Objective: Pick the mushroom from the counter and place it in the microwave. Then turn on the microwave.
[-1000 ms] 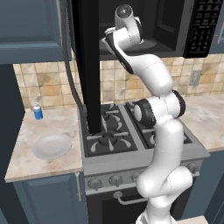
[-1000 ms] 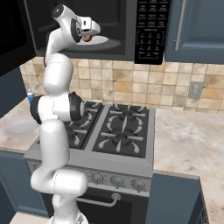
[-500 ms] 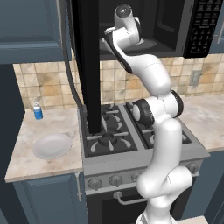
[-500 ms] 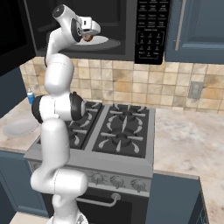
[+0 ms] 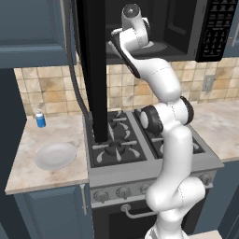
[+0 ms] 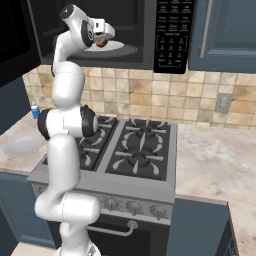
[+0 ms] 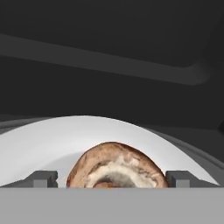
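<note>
Hand view showed mushroom resting on white plate inside microwave — gripper spread wide, released, fingertips apart from it. Placing step looked done; next — withdraw arm, shut door, press keypad.

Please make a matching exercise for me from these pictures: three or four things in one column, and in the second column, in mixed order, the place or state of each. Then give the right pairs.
Things:
1. mushroom
2. blue bottle
3. white plate
4. microwave

Places or states:
A. stands at the back of the counter, near the tiled wall
B. lies on a white plate in the microwave, between the open claw tips
C. hangs above the stove, door open
D. lies flat on the counter left of the stove

Pairs: 1-B, 2-A, 3-D, 4-C
</note>
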You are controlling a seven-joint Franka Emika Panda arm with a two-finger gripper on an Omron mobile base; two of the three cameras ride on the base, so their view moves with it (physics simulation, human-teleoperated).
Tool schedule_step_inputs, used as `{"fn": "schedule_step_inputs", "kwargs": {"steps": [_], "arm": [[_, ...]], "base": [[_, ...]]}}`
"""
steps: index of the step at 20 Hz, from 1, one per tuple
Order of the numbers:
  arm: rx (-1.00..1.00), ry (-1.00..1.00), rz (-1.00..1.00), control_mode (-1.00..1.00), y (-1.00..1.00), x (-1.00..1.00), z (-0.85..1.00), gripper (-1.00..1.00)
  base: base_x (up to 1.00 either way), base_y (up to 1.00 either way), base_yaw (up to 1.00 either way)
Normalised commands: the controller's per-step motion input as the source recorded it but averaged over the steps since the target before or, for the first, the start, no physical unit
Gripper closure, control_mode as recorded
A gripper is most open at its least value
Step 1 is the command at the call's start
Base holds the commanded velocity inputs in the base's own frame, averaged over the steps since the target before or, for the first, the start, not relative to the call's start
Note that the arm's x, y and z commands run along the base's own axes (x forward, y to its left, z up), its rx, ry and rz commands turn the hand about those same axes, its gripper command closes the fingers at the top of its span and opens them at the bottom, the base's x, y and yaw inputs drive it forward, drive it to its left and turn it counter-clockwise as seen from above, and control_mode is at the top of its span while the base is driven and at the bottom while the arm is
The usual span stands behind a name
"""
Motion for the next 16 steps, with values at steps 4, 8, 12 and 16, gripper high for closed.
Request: {"fn": "schedule_step_inputs", "kwargs": {"steps": [4, 8, 12, 16], "arm": [[0.0, 0.0, 0.0, -1.0, 0.0, 0.0, 0.07, -1.0], [0.0, 0.0, 0.0, -1.0, 0.0, -0.01, 0.02, -1.0], [0.0, 0.0, 0.0, -1.0, 0.0, -0.04, 0.0, -1.0], [0.0, -0.02, 0.0, -1.0, -0.01, -0.14, 0.01, -1.0]], "base": [[0.0, 0.0, 0.0], [0.0, 0.0, 0.0], [0.0, 0.0, 0.0], [0.0, 0.0, 0.0]]}}
